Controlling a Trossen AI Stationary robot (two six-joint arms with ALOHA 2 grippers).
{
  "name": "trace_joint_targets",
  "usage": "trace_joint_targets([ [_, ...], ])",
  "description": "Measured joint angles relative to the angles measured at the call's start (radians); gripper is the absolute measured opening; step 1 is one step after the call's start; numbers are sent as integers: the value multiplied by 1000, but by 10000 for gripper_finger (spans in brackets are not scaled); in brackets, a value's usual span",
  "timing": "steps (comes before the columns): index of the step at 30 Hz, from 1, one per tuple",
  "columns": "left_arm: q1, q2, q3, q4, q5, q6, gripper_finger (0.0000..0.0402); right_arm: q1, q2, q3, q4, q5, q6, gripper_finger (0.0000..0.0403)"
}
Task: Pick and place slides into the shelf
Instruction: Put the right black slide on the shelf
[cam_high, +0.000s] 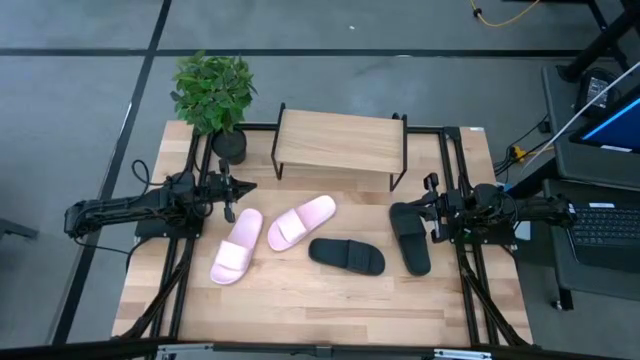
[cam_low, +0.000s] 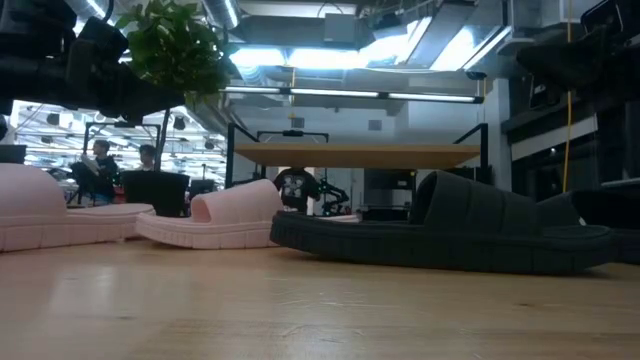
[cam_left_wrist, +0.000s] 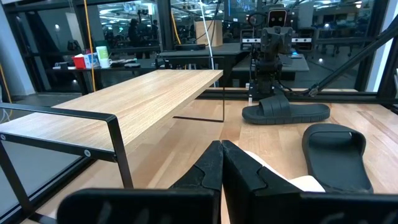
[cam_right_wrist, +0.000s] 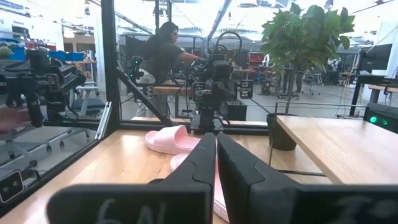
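Note:
Two light pink slides (cam_high: 237, 247) (cam_high: 300, 222) lie sole-down left of the table's middle. Two black slides lie to their right, one (cam_high: 347, 255) near the middle and one (cam_high: 410, 235) by the right arm. The shelf (cam_high: 340, 140), a light wood plank on thin black legs, stands at the far edge with nothing on it. My left gripper (cam_high: 232, 190) is shut and hovers just beyond the pink slides; in its wrist view its tips (cam_left_wrist: 222, 146) point toward the black slides (cam_left_wrist: 286, 112). My right gripper (cam_high: 428, 208) is shut and hovers over the far end of the right black slide; its tips (cam_right_wrist: 216, 138) point at a pink slide (cam_right_wrist: 171, 138).
A potted plant (cam_high: 213, 95) stands at the far left corner beside the shelf. Black frame rails (cam_high: 450, 180) run along the table's left and right sides. Bare wood (cam_high: 320, 310) spreads along the near edge. People sit and stand in the room beyond the table (cam_right_wrist: 161, 50).

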Motion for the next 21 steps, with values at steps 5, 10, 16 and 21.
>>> trace_joint_targets([
  [5,0,0,0,0,0,0,0,0,0,0,0,0,11,20],
  [10,0,0,0,0,0,-1,0,0,0,0,0,0,63,20],
  [16,0,0,0,0,0,-7,0,0,0,0,-11,0,83,20],
  [21,0,0,0,0,59,-76,0,0,1,0,-17,-1,80,20],
])
